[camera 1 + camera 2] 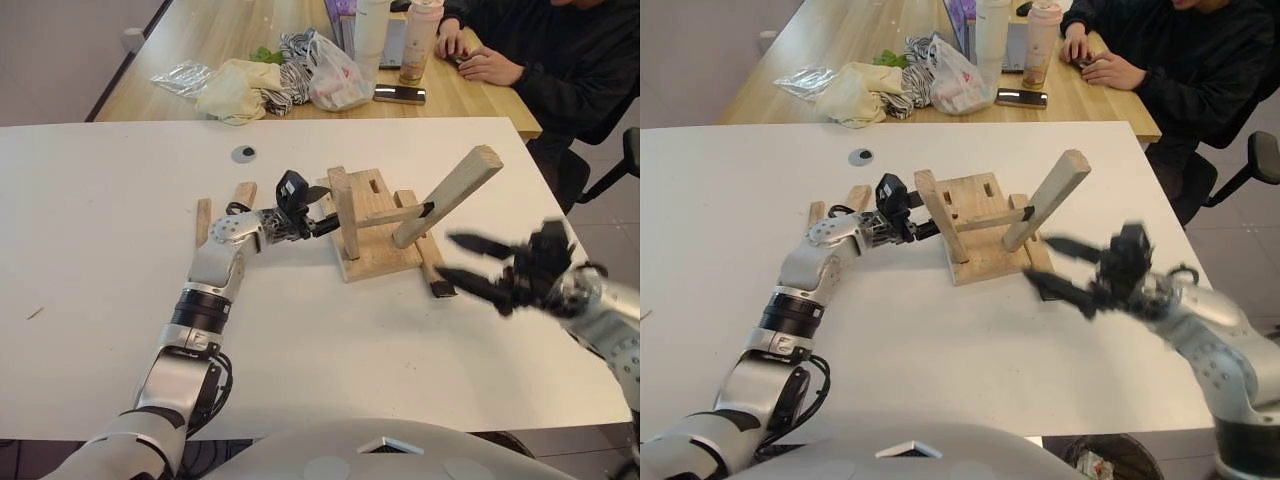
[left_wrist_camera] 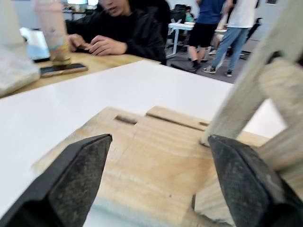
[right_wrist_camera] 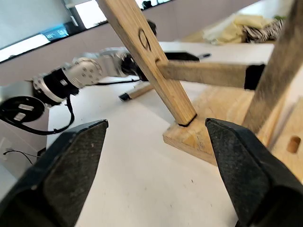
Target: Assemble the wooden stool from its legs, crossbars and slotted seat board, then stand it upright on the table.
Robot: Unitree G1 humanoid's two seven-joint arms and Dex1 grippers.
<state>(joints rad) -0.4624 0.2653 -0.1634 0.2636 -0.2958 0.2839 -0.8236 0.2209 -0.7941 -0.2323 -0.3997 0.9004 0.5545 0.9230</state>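
A white bench [image 1: 100, 250] carried the work, and a wooden table [image 1: 200, 40] with bags and bottles stood against its far edge. The slotted seat board [image 1: 385, 255] lay flat on the bench, right of centre and toward the far side. Two legs stood in it, one nearly upright leg [image 1: 344, 205] and one tilted leg [image 1: 452, 192], joined by a single crossbar [image 1: 392, 215].

Three loose pieces lay flat. A first stick [image 1: 203, 220] and a second stick [image 1: 245, 192] were left of the board, and a third stick [image 1: 428, 258] lay along its right side. One dark disc [image 1: 243, 153] sat farther back.

The left gripper [image 1: 325, 224] had its jaws spread at the board's left edge, by the upright leg's base. The right gripper [image 1: 470, 264] hung with its jaws spread just right of the third stick. A broad stretch of white bench ran from the board to the near and left edges.
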